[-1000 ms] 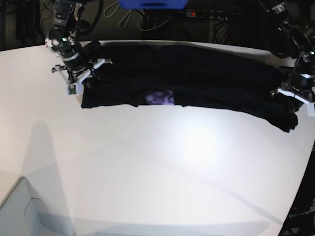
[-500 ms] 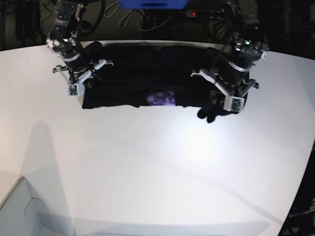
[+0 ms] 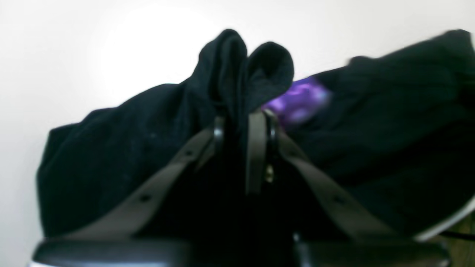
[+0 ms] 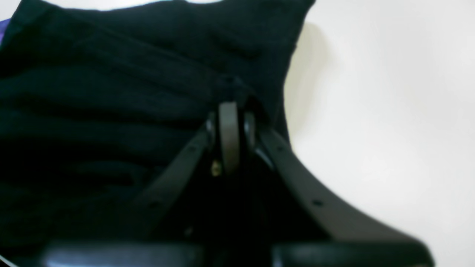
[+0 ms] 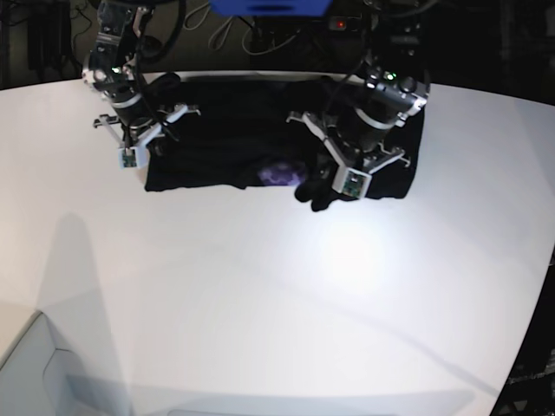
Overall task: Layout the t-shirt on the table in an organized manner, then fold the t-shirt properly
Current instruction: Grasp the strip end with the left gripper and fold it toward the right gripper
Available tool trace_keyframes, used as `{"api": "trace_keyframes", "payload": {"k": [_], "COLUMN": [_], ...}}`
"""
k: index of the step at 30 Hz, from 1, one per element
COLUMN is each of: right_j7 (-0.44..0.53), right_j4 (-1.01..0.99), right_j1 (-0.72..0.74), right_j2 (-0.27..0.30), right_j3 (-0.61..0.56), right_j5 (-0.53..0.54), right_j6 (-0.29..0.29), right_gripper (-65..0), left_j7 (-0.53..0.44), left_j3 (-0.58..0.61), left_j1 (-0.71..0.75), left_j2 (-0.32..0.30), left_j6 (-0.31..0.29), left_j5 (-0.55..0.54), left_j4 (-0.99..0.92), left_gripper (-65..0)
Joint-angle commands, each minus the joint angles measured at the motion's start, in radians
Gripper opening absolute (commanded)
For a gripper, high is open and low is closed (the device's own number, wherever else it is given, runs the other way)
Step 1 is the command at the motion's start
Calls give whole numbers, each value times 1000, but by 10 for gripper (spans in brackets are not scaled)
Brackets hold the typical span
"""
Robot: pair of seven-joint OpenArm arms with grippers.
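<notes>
The black t-shirt (image 5: 225, 130) lies across the far part of the white table (image 5: 260, 286), with a bit of its purple print (image 5: 282, 173) showing at the near edge. My left gripper (image 5: 321, 179) is shut on a bunched end of the cloth, carried over the shirt's middle. In the left wrist view the left gripper (image 3: 241, 118) pinches black cloth (image 3: 237, 66) beside the purple print (image 3: 300, 100). My right gripper (image 5: 156, 139) is shut on the shirt's left end. In the right wrist view the right gripper (image 4: 230, 107) clamps the t-shirt (image 4: 111, 92) near its edge, beside the table (image 4: 389, 111).
Behind the table's far edge lie cables and a power strip (image 5: 373, 24) with a red light, and a blue object (image 5: 269, 7) hangs at the top. The table's curved edge (image 5: 529, 329) runs down the right, and a pale corner (image 5: 35, 373) sits at the bottom left.
My left arm has swept from the far right toward the middle, pulling the shirt's right end over the rest. The right arm has stayed in place, still gripping.
</notes>
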Motion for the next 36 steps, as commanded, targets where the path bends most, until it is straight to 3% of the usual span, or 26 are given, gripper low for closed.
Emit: {"api": "trace_keyframes", "payload": {"k": [1,5,9,13,15,18,20,25,30,33,36], "right_j7": [-28,-28,-28,-28,-28,-28,-28,-28,-28,-28,-28], "right_j4": [3,3,3,4,4,4,4,4,4,4,4], "right_j1": [-5,-3,-5,-5,-5,-5,-5,-3,-2,0,1], "right_j2": [-4,-4,-4,-4,-4,-4,-4,-4,-4,-4,-4], "right_j3": [-2,-2,-2,-2,-2,-2,-2,-2,-2,-2,-2], "right_j5": [-13,-13,-13,-13,-13,-13,-13,-13,-13,-13,-13], "right_j6": [4,4,4,4,4,4,4,4,4,4,4], "right_gripper": [-650,-650,-650,-650,-650,-650,-650,-650,-650,-650,-650], "left_j7": [-23,-23,-25,-25,-20,-23,-25,-25,-25,-25,-22], "left_j3": [18,55,84,84,84,84,84,76,61,-11,-131], "left_j1": [-8,-11,-13,-11,-11,-5,-5,-4,-10,-10,-8], "left_j2": [7,7,-1,-2,-2,-2,-2,-10,-106,-128,-128], "left_j6": [1,4,83,94,99,99,93,93,106,106,106], "left_j5": [-12,-12,-19,-14,-12,-19,-22,-155,-298,-347,-373], "left_j4": [20,3,-31,-51,-49,-37,-20,78,115,86,59], "left_gripper": [-645,-645,-645,-635,-580,-408,-340,-371,-376,-391,-445]}}
